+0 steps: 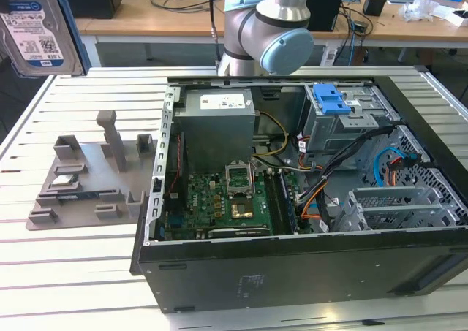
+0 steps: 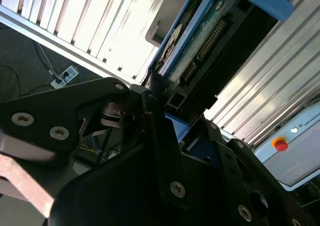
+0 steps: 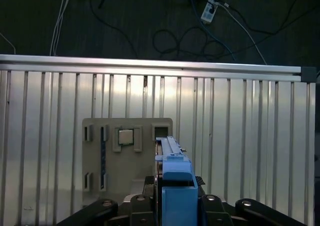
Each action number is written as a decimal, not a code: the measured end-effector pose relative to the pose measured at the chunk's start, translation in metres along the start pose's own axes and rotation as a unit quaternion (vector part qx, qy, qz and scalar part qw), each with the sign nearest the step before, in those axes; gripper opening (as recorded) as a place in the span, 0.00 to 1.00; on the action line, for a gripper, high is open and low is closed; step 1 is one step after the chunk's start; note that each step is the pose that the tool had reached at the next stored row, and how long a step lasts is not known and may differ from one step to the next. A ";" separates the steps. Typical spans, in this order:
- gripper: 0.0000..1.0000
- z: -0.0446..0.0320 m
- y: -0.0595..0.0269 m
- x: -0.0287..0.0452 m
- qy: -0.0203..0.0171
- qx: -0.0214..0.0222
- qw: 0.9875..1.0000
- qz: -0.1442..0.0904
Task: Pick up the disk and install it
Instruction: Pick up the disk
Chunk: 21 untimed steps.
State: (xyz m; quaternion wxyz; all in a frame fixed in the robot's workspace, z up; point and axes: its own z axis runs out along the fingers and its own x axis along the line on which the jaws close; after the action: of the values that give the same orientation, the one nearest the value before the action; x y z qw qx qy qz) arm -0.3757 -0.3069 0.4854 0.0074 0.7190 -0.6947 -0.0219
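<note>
Claw (image 3: 174,206) — one disk (image 3: 169,148) in grip

Open computer case (image 1: 292,272) beside grey fixture (image 1: 91,166) on slatted table (image 1: 73,272).

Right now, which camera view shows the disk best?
The exterior view: the disk shows its labelled face, though the frame edge cuts it off. The second wrist view shows its circuit-board side obliquely, held in the gripper. The first wrist view shows it edge-on, blue rail foremost.
</note>
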 end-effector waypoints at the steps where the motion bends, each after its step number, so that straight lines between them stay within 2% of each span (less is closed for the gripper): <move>1: 0.37 -0.0013 0.0001 0.0000 0.000 0.000 1.000 0.000; 17: 0.37 -0.0242 0.0010 -0.0005 0.000 0.000 1.000 0.000; 21: 0.37 -0.0351 0.0014 -0.0008 0.000 0.000 1.000 0.000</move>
State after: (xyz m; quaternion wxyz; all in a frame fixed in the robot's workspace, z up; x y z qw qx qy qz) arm -0.3756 -0.3069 0.5205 0.0074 0.7190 -0.6946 -0.0219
